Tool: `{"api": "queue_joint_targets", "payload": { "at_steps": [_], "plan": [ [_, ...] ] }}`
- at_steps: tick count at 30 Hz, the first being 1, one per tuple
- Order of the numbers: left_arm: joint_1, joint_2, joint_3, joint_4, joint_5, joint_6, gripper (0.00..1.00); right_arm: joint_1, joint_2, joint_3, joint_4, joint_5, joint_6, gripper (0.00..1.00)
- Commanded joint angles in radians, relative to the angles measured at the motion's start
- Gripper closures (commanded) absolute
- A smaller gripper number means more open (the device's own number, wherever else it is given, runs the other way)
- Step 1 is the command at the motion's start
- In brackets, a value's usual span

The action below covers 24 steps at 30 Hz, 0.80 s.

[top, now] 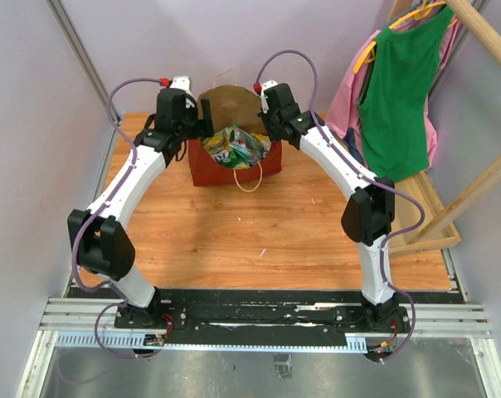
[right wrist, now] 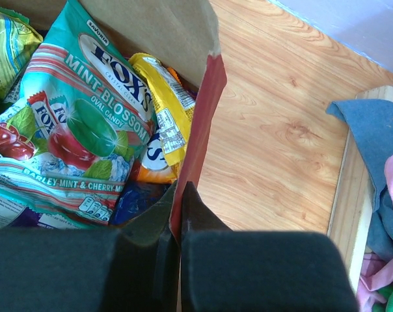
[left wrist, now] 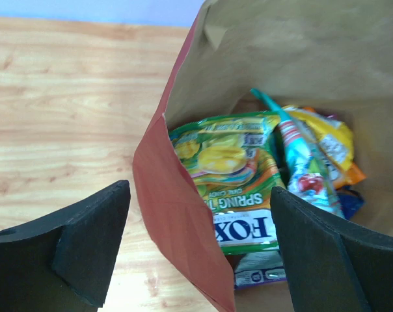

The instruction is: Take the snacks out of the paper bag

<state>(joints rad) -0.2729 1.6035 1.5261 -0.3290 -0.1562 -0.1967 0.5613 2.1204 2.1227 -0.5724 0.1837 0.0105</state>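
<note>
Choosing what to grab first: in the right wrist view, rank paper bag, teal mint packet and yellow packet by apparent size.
1. paper bag, holding both.
2. teal mint packet.
3. yellow packet, partly hidden, so its true size is unsure.

My left arm (top: 122,182) and right arm (top: 338,162) reach forward, elbows out. My left gripper (left wrist: 200,244) stands wide open; the right gripper (right wrist: 177,221) pinches the bag (right wrist: 200,117) edge.

- The red paper bag (top: 213,170) stands upright and open, brown inside.
- The snacks (top: 236,147), glossy green-yellow, teal-white and orange packets, lie piled inside it.
</note>
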Motion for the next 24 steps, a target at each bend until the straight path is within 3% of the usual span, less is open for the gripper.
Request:
{"api": "queue_joint_targets", "payload": {
  "at_steps": [1, 8, 10, 12, 17, 24],
  "plan": [
    [-0.017, 0.052, 0.049, -0.075, -0.106, -0.021, 0.09, 0.002, -0.073, -0.021, 0.014, -0.006, 0.0, 0.99],
    [-0.03, 0.123, 0.091, -0.105, -0.116, -0.029, 0.18, 0.001, -0.091, -0.053, 0.017, -0.007, -0.009, 0.99],
    [-0.036, 0.132, 0.095, -0.108, -0.125, -0.029, 0.31, 0.002, -0.1, -0.062, 0.02, -0.004, -0.01, 0.99],
    [-0.042, 0.136, 0.098, -0.103, -0.129, -0.025, 0.56, 0.001, -0.109, -0.072, 0.025, -0.004, -0.012, 0.99],
    [-0.062, 0.142, 0.117, -0.097, -0.143, -0.007, 0.97, 0.0, -0.131, -0.084, 0.031, -0.002, -0.01, 0.99],
    [-0.094, 0.105, 0.114, -0.091, -0.158, 0.019, 0.99, 0.002, -0.213, -0.146, 0.047, -0.012, 0.019, 0.99]
  ]
}}
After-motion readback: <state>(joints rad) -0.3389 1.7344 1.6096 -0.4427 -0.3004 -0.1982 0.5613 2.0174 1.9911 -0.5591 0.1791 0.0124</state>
